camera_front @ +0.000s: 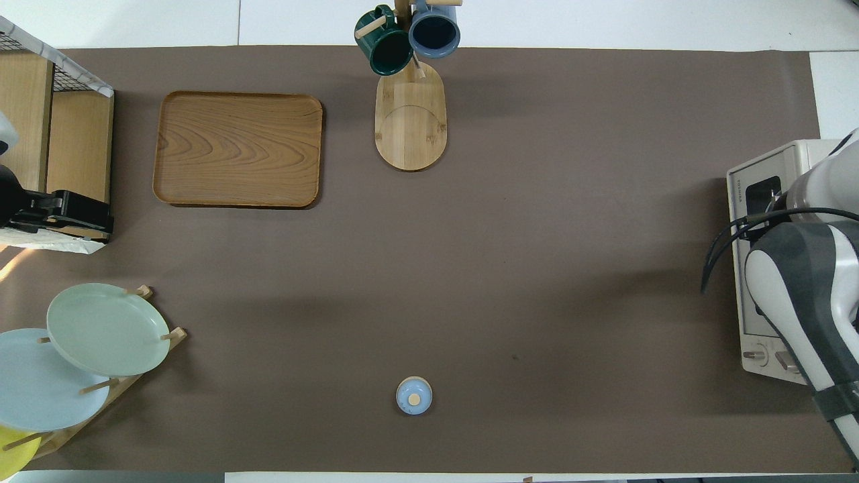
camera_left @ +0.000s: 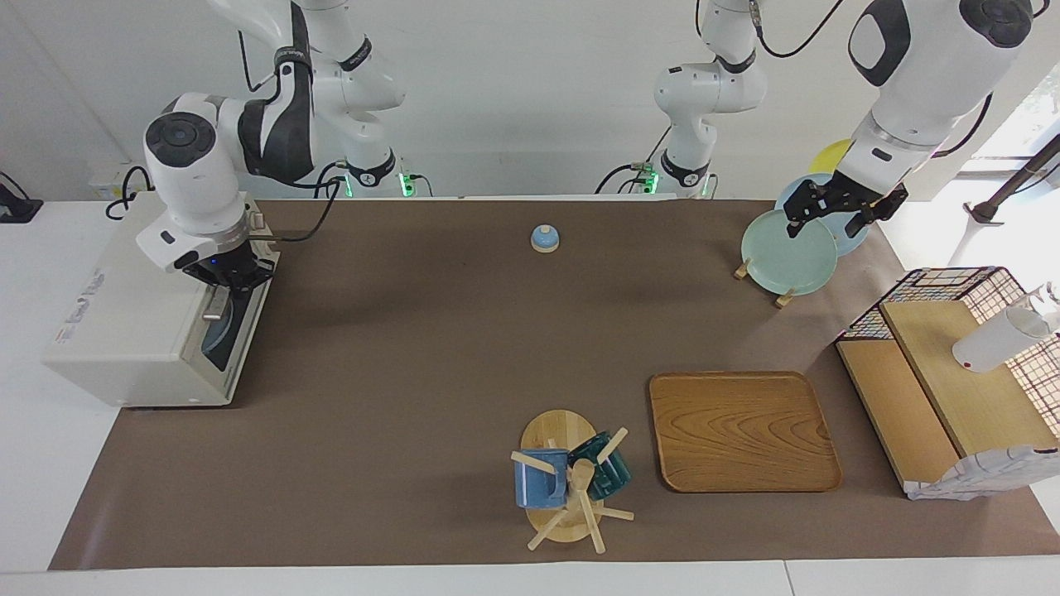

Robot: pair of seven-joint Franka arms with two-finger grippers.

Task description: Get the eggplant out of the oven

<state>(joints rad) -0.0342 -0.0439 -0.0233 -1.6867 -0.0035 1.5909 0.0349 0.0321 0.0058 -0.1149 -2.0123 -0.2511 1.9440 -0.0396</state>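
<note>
Half the oven (camera_front: 755,181) hides under the right arm.

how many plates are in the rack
3, all standing in the wooden rack at the left arm's end of the table: a pale green plate farthest from the robots, a light blue plate next, and a yellow plate nearest them, mostly cut off.

Closed oven (camera_left: 141,331) door (camera_left: 234,319) barring entry

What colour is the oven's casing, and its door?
The oven has a cream-white casing and a dark glass door, which shows best in the facing view.
</note>
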